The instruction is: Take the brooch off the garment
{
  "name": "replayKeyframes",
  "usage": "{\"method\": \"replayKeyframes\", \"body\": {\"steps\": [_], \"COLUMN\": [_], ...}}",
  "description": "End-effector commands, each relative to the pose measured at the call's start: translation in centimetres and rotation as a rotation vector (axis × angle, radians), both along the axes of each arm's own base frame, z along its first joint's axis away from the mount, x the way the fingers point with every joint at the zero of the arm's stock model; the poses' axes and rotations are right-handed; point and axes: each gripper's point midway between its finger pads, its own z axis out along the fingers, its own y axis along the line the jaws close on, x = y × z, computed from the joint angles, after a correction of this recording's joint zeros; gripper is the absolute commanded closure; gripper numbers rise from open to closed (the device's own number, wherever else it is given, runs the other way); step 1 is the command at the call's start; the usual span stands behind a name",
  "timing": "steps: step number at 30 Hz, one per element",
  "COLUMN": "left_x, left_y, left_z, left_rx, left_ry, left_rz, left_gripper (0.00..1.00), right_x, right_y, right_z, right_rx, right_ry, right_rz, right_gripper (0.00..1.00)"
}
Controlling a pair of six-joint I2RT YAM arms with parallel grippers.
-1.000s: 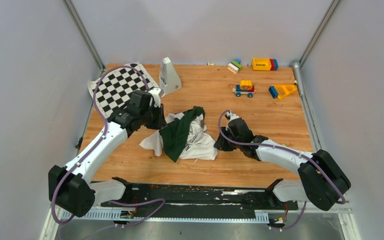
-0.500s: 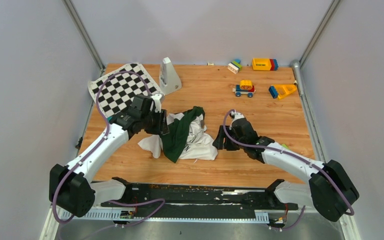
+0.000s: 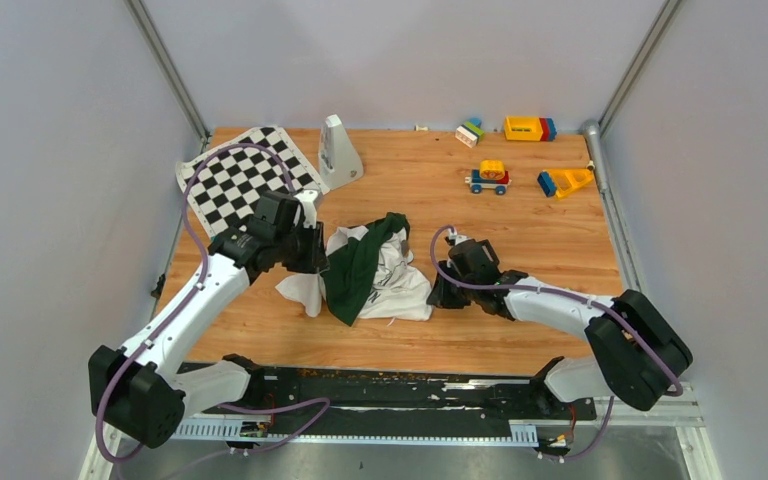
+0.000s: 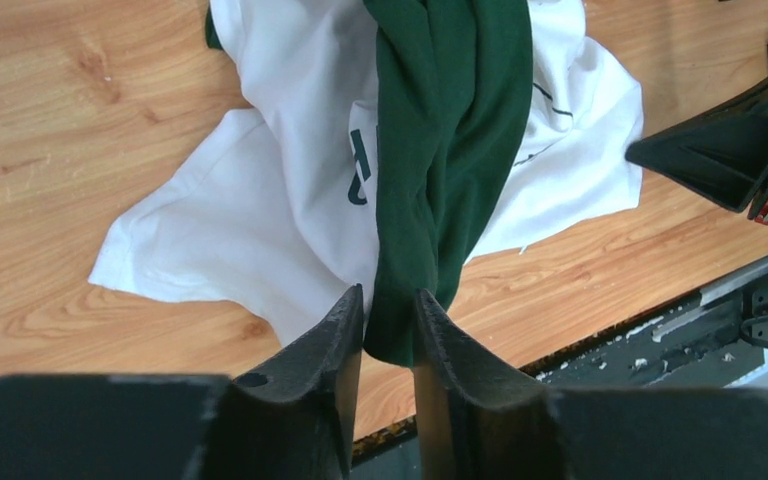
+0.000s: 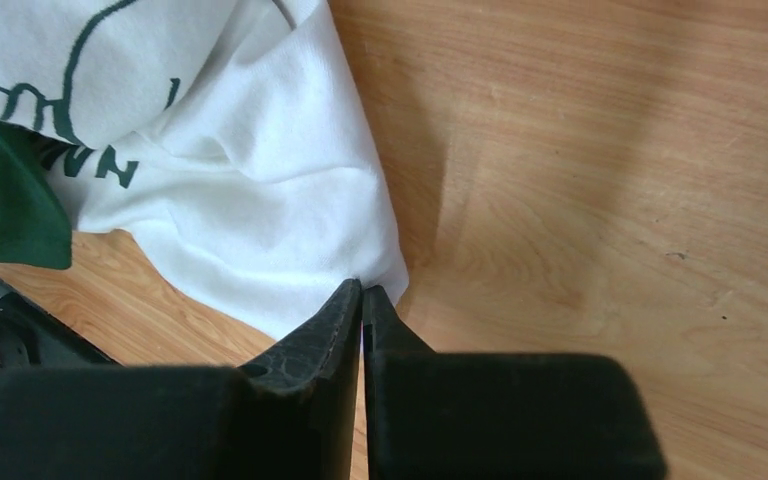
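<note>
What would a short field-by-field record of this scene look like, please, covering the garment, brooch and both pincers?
garment: crumpled on the table, green sleeve draped over its white body
brooch: not visible in any view
left pincer: shut on the green sleeve's end
right pincer: shut at the white hem corner; hold on cloth unclear
far side: chequered mat

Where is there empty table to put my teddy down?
Bare wood lies between the shirt and the toy car, reaching the right edge of the table. It is crowded where the left gripper and right gripper flank the shirt.
</note>
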Motion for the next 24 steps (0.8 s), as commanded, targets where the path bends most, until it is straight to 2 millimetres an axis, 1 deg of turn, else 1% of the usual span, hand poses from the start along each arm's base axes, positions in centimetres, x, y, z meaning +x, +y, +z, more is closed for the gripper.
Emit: {"method": "replayKeyframes", "body": {"steps": [1, 2, 4, 5, 7, 9, 11, 12, 13, 14, 15, 16, 17, 18, 19, 20, 21, 22, 23, 24], "left_x": [-0.1, -0.1, -0.1, -0.2, -0.1, 0.1, 0.7, 0.9, 1.2, 1.5, 1.8, 1.9, 2.3, 2.5, 2.8, 3.0, 3.2, 3.3, 3.4, 3.5], "left_y": [-0.3, -0.4, -0.6, -0.8, -0.9, -0.6, -0.1, 0.1, 0.6, 1.3, 1.6, 2.3, 2.6, 3.2, 3.5, 4.2, 4.5, 5.1, 5.3, 5.9], "left_z": [1.2, 1.1, 1.0, 0.9, 1.3, 2.3, 4.7, 5.6, 7.0, 8.0, 9.8, 10.7, 12.7, 13.7, 15.8, 16.6, 18.4, 18.8, 20.2, 20.3], "left_rx": [-0.018, -0.02, -0.026, -0.027, -0.031, -0.022, -0.01, -0.007, -0.002, -0.009, -0.026, -0.051, -0.079, -0.114, -0.138, -0.157, -0.168, -0.166, -0.168, -0.161], "left_ry": [-0.013, -0.009, 0.002, 0.011, 0.007, -0.016, -0.066, -0.085, -0.107, -0.123, -0.151, -0.153, -0.193, -0.202, -0.245, -0.252, -0.291, -0.287, -0.319, -0.314], "left_rz": [-0.03, -0.035, -0.048, -0.054, -0.06, -0.05, -0.032, -0.024, -0.007, 0.014, 0.028, 0.048, 0.06, 0.081, 0.09, 0.11, 0.118, 0.135, 0.143, 0.163], "left_gripper": [0.72, 0.74, 0.83, 0.91, 1.0, 1.0, 1.0, 1.0, 1.0, 1.0, 1.0, 1.0, 1.0, 1.0, 1.0, 1.0, 1.0, 1.0, 1.0, 1.0], "right_x": [1.6, 1.5, 1.5, 1.5, 1.8, 2.3, 3.1, 3.6, 4.0, 4.4, 4.9, 5.4, 5.8, 6.3, 6.7, 7.2, 7.5, 7.9, 8.1, 8.4], "right_y": [1.5, 1.5, 1.4, 1.3, 1.0, 0.4, -0.4, -1.1, -1.6, -2.4, -2.9, -3.4, -3.7, -4.0, -4.3, -4.6, -4.8, -5.2, -5.6, -6.1], "right_z": [2.7, 2.8, 3.1, 3.1, 3.4, 3.7, 4.5, 4.9, 5.4, 5.8, 6.7, 7.6, 8.6, 9.6, 10.7, 11.6, 12.5, 13.2, 13.7, 14.2], "right_rx": [0.075, 0.076, 0.079, 0.076, 0.055, 0.015, -0.027, -0.058, -0.076, -0.093, -0.088, -0.079, -0.065, -0.051, -0.04, -0.034, -0.031, -0.035, -0.042, -0.047], "right_ry": [-0.08, -0.085, -0.089, -0.09, -0.105, -0.123, -0.154, -0.172, -0.186, -0.195, -0.213, -0.228, -0.245, -0.263, -0.284, -0.304, -0.323, -0.34, -0.349, -0.357], "right_rz": [-0.003, -0.003, -0.006, -0.007, -0.013, -0.036, -0.064, -0.092, -0.111, -0.137, -0.158, -0.175, -0.188, -0.2, -0.21, -0.221, -0.229, -0.241, -0.256, -0.273], "right_gripper": [1.0, 1.0, 1.0, 1.0, 1.0, 1.0, 1.0, 1.0, 1.0, 1.0, 1.0, 1.0, 1.0, 1.0, 1.0, 1.0, 1.0, 1.0, 1.0, 1.0]}}
